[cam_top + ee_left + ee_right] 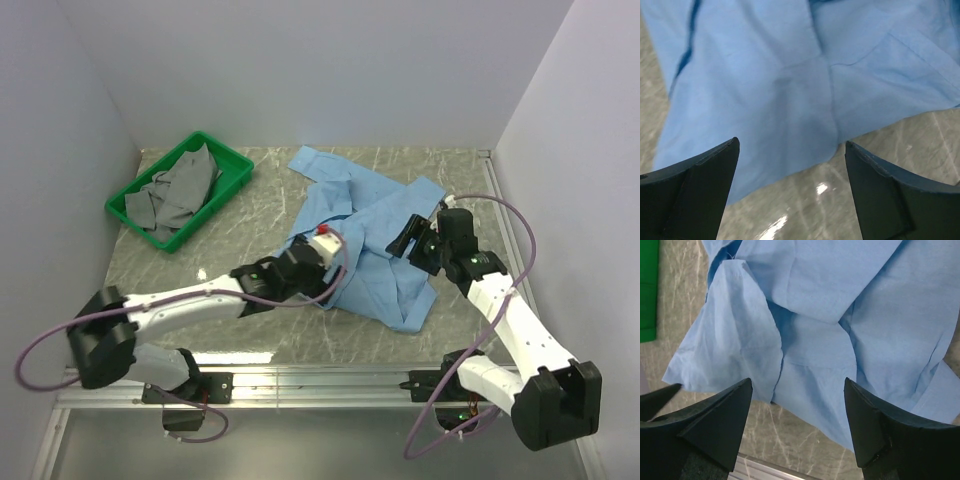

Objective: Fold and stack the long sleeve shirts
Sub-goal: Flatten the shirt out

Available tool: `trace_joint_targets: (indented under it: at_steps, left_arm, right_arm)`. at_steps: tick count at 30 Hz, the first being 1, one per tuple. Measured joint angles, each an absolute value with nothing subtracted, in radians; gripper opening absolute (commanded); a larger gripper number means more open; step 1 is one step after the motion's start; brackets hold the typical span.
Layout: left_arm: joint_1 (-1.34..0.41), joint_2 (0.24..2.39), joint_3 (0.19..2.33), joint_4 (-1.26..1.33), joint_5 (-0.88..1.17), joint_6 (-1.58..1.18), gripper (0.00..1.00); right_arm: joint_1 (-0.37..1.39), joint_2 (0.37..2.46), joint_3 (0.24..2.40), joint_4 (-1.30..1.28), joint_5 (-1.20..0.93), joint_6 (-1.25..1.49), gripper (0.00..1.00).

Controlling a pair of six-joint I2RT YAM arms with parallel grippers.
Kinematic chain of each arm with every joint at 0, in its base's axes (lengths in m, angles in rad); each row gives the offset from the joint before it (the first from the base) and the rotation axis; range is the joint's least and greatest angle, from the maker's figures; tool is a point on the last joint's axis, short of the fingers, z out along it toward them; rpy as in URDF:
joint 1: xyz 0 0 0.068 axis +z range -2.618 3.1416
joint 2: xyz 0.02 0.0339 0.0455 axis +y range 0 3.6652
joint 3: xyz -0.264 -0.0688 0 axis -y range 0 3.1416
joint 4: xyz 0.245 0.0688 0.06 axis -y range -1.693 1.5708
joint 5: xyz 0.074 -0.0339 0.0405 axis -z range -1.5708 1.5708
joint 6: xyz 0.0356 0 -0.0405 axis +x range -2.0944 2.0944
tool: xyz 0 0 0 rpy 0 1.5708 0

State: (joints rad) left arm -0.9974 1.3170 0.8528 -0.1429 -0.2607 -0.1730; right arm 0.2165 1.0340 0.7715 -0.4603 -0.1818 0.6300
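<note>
I see the light blue shirt (pixel 375 235) lying crumpled on the marbled surface (pixel 260 215), right of centre. One part of it reaches toward the back wall, and a fold trails toward the near edge. My left tool (pixel 792 145) hangs over the shirt's left edge. Its two fingers (pixel 700 185) stand wide apart with nothing between them, and the wrist view shows blue cloth and a strip of bare surface below. My right tool (pixel 797 382) is over the shirt's right side. Its fingers (pixel 890 430) are also wide apart and grip nothing, and beneath them I see overlapping folds of cloth and a seam. Neither tool touches the cloth. At the back left of the surface sits a green bin (pixel 228 152), well apart from the shirt, with grey cloth (pixel 180 195) bunched inside it.
</note>
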Motion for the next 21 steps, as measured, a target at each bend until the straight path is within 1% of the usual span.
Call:
trace_joint_targets:
  at_steps: [6,12,15,21]
  left_arm:
    - [-1.095,1.561,1.0,-0.115,-0.344,-0.223,0.93]
    - [-1.108,1.732,1.108,-0.13,-0.423,-0.286,0.9]
    - [-1.108,1.793,1.139,-0.148,-0.476,-0.319,0.89]
    - [-1.108,1.836,1.145,-0.201,-0.541,-0.375,0.86]
  right_arm:
    - [0.211,0.996,0.725,-0.455,-0.178,0.635,0.81]
    - [0.207,0.965,0.673,-0.458,-0.17,0.636,0.8]
    - [0.205,0.954,0.647,-0.455,-0.169,0.637,0.8]
    - [0.204,0.968,0.588,-0.457,-0.175,0.634,0.8]
